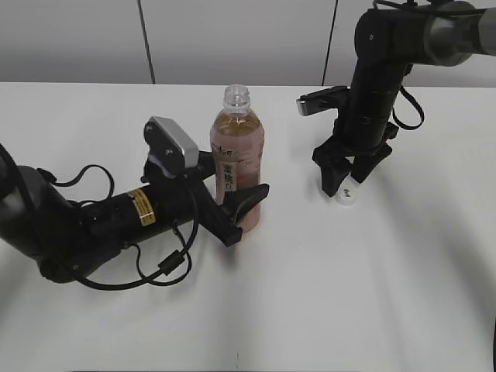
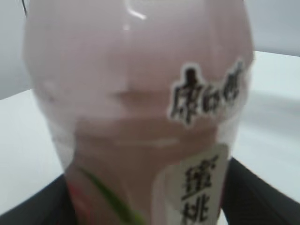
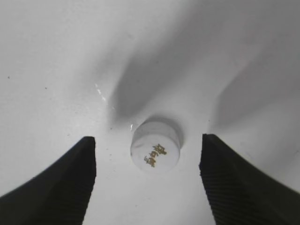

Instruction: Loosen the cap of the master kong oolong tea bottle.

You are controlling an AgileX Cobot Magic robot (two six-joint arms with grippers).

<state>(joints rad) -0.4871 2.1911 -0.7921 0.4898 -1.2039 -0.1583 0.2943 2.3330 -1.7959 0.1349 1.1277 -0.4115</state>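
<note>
The master kong oolong tea bottle (image 1: 238,155) stands upright near the table's middle with its neck bare; its pink label fills the left wrist view (image 2: 140,117). My left gripper (image 1: 236,203) is shut on the bottle's lower body, a black finger on each side. The small white cap (image 1: 346,196) lies on the table to the right of the bottle; in the right wrist view (image 3: 155,146) it shows gold characters on top. My right gripper (image 1: 346,180) hangs just above the cap, open (image 3: 148,183), with a finger on each side and not touching it.
The white table (image 1: 372,294) extends in front and to the right of the arms. The left arm's body and cables (image 1: 101,225) lie low on the table at the left. A pale wall runs behind the table's far edge.
</note>
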